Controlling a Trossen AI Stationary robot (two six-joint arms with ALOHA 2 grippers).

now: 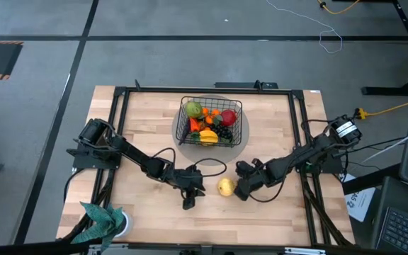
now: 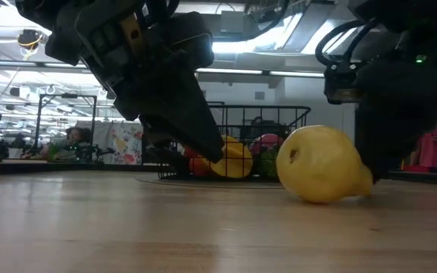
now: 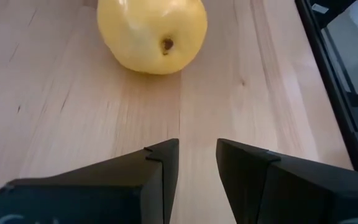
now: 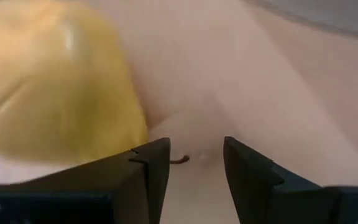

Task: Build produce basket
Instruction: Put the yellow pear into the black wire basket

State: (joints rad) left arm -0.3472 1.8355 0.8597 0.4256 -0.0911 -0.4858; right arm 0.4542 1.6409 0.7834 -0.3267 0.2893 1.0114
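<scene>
A smooth, glossy yellow toy pear with a small brown dimple lies on its side on the pale wooden table, in front of the black wire-mesh basket holding colourful produce. The left gripper and right gripper flank the pear, fingers slightly parted, grasping nothing.

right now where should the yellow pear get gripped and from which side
Probably across the fat round belly of the yellow pear, coming straight down. It lies on its side on the bare table, apart from the basket, so its narrow end tapers and would likely slip. The right gripper sits close beside it, jaws slightly apart and empty; the left gripper is a bit farther.
</scene>
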